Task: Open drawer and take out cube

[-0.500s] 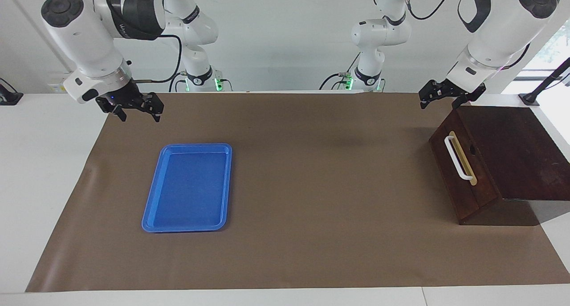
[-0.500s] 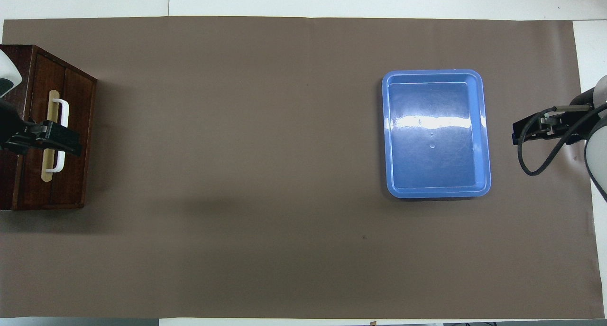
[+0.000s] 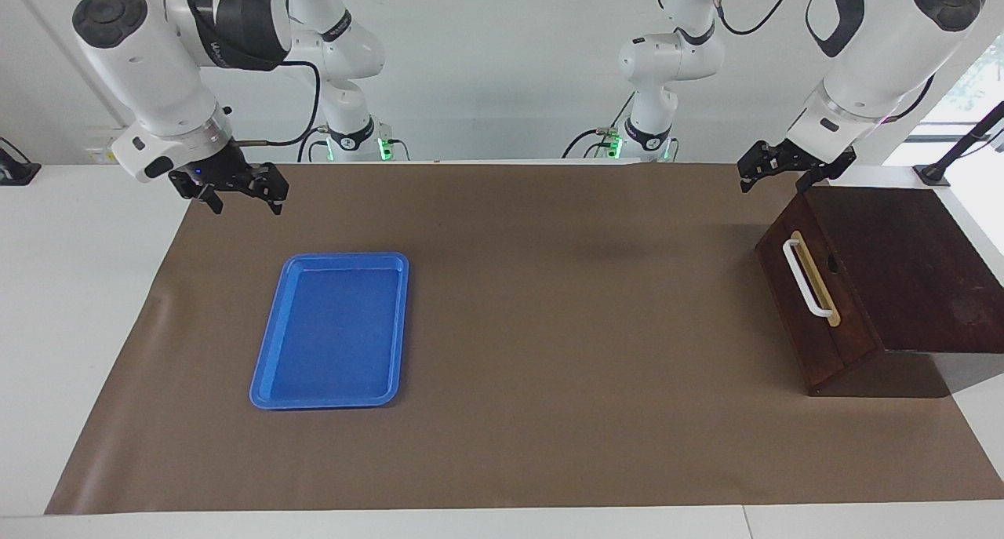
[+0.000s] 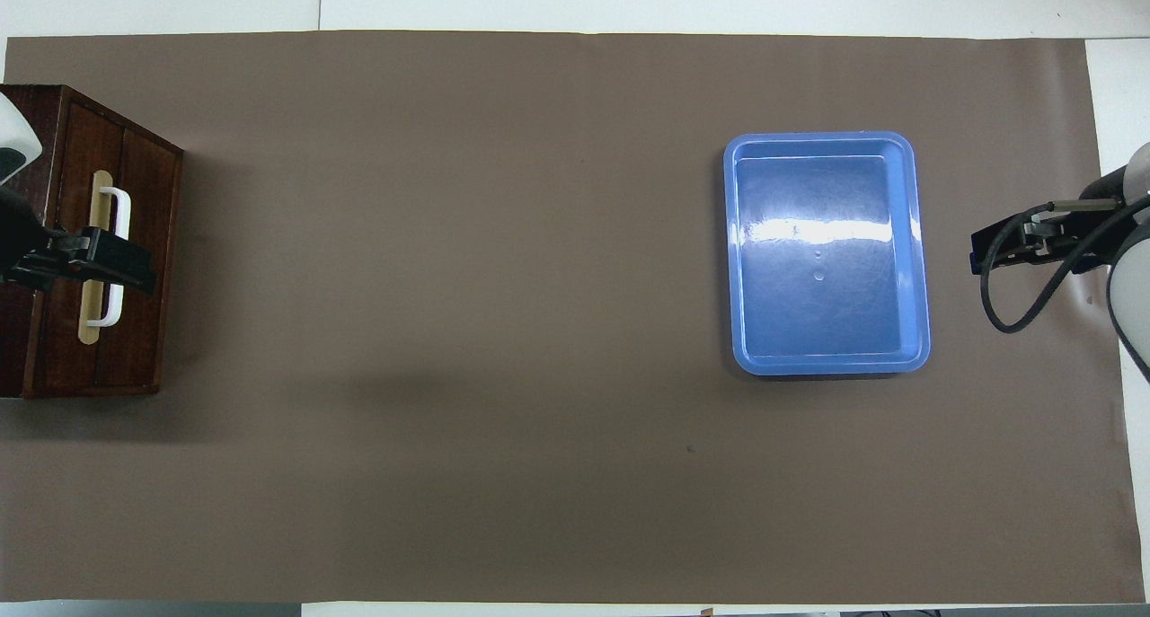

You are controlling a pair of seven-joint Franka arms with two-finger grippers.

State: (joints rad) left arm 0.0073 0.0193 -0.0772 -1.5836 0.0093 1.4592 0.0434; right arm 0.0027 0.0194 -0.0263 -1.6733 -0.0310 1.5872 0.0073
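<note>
The drawer [image 3: 804,288] is being kept closed in its dark box at the left arm's end of the worktop; the left pincer [image 3: 773,170] above it and the right pincer [image 3: 239,194] near the blue tray [image 3: 329,331] are being held released

No text, label, brand, number or sign can be read on the arms, the drawer [image 3: 800,288], the tray [image 3: 267,382] or the tabletop [image 3: 78,288].

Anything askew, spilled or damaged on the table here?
Nothing stands out. The drawer is shut in its box, which sits square at the left arm's end. The blue tray lies flat and empty. No cube shows. Left gripper hangs open over the box; right gripper waits open.
</note>
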